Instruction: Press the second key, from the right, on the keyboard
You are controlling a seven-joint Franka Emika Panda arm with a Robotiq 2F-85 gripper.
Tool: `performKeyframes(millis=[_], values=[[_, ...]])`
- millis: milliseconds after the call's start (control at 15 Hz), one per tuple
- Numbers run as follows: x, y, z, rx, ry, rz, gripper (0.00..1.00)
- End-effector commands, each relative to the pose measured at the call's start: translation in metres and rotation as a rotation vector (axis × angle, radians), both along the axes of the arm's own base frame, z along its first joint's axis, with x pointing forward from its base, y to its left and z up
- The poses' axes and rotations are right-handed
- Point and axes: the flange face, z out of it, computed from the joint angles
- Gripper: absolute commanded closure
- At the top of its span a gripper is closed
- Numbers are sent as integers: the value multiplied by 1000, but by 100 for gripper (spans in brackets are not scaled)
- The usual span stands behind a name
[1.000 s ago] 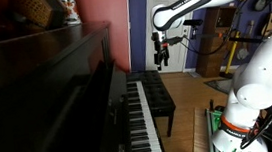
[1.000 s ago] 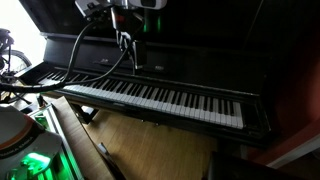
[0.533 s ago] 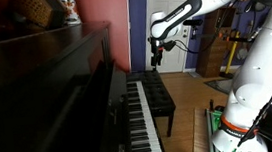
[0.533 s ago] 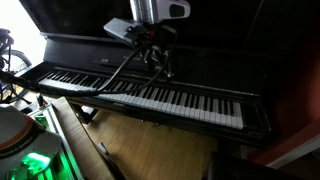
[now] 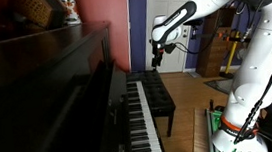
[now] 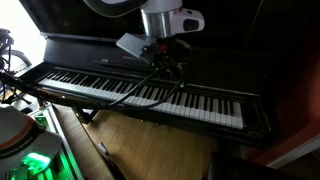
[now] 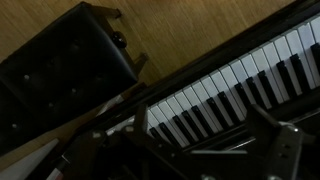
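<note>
The pincer (image 6: 168,66) has slid along the piano. A moment ago it hung over the middle part of the keyboard (image 6: 200,102). Now it hangs over the middle, a bit closer to the right end. It is up in the air and does not touch any key.

The keyboard is the long row of white and black keys in the dark, shiny piano. In the wrist view the keys (image 7: 235,88) run across the top right, and the black padded bench (image 7: 60,62) sits to the left of them on the wood floor.

The pincer is dark and blurry in all the pictures. It is fully open. I see nothing held in it.

The key to press is the second one from the right end, and that end is still well apart from the pincer. I think the arm must keep going that way, then come down.
</note>
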Motion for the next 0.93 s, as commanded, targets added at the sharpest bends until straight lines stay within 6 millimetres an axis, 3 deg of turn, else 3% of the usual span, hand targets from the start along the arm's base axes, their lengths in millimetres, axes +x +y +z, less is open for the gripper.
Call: performKeyframes(millis=[0,267,867], values=[[0,0,1,0,0,0,0],[16,-17,-17,0,92,61,0],[83,-86,-73,-28,149,249,0]])
